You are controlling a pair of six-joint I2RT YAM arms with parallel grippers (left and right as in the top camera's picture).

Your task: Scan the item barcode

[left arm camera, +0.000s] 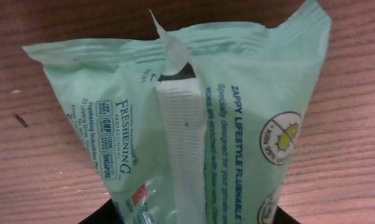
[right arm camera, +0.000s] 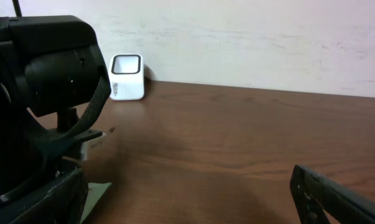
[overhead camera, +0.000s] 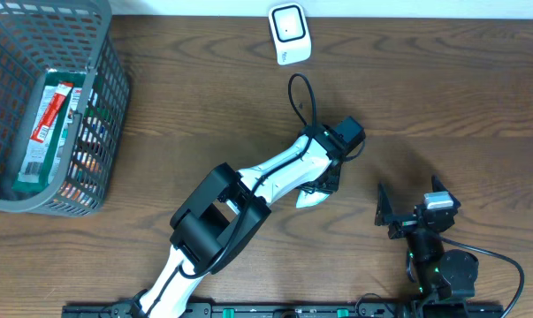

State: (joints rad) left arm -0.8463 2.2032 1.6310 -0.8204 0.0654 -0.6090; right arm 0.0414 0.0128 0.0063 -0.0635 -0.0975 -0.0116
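The item is a mint-green wipes packet (left arm camera: 237, 124) with blue print and a white seam down its back. It fills the left wrist view above the brown tabletop. My left gripper (left arm camera: 190, 219) is partly open at its lower end, dark fingers (left arm camera: 99, 218) showing at both bottom corners. Overhead, the left gripper (overhead camera: 324, 179) is at the table's middle, and a corner of the packet (overhead camera: 308, 200) pokes out beneath it. No barcode can be made out. The white scanner (overhead camera: 289, 34) stands at the far edge, also in the right wrist view as the scanner (right arm camera: 126, 76). My right gripper (overhead camera: 406, 215) is open and holds nothing.
A grey wire basket (overhead camera: 10, 53) with several packaged goods stands at the far left. The left arm (right arm camera: 44, 68) looms at the left of the right wrist view. A black cable (overhead camera: 300, 97) loops behind the left wrist.
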